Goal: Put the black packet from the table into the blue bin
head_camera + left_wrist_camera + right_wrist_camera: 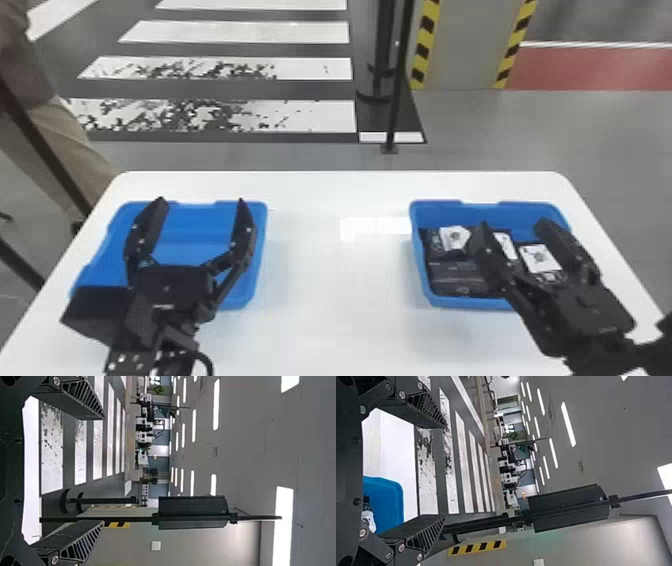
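In the head view, my left gripper (pixel 200 200) stands open above the left blue bin (pixel 192 222), whose visible inside holds nothing. My right gripper (pixel 512 225) is open over the right blue bin (pixel 425 295). Inside that bin lie several black packets (pixel 457 275), some with white labels, partly hidden by the right gripper. The left wrist view shows the left gripper (pixel 104 469) with its fingers wide apart and nothing between them. Equally spread and holding nothing is the right gripper (pixel 445 471) in the right wrist view, beside a corner of the blue bin (pixel 383 502).
Both bins stand on a white table (pixel 335 280), with bare tabletop between them. Beyond its far edge a black post (pixel 397 100) rises from the floor. A person stands past the table's left side.
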You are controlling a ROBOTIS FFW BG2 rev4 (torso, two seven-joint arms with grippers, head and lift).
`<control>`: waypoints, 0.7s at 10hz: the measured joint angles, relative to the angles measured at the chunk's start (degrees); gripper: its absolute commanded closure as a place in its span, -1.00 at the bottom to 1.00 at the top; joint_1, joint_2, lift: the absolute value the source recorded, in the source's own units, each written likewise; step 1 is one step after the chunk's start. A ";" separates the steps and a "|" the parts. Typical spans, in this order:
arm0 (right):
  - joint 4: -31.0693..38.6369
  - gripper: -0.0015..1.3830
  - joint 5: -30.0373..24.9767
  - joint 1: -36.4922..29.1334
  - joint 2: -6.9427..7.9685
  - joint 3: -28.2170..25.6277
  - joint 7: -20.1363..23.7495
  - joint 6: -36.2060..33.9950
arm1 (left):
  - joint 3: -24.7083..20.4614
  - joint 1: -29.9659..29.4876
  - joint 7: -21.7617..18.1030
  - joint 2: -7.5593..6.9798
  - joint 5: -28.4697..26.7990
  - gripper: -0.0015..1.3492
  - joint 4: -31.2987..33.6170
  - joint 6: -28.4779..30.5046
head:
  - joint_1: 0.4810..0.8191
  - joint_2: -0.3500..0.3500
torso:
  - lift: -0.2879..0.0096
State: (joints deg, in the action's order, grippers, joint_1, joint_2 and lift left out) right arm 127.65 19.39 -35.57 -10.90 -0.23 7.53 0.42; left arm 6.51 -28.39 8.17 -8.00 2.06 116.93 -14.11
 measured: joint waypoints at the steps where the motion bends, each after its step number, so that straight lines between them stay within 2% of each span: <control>1: 0.10 -0.66 -0.07 -0.07 0.00 0.00 -0.14 0.00 | 0.00 -0.01 0.00 0.01 -0.09 -0.86 0.00 -0.07 | 0.27 0.02 | 0.20; 7: 0.91 -0.66 -0.86 -0.43 0.00 0.00 -0.77 0.00 | -0.17 -0.24 0.00 0.09 -0.12 -0.86 0.00 0.03 | 0.27 0.02 | 0.20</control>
State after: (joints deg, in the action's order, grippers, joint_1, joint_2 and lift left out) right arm 128.56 18.53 -36.00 -10.90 -0.23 6.76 0.42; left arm 6.34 -28.64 8.17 -7.91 1.94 116.93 -14.08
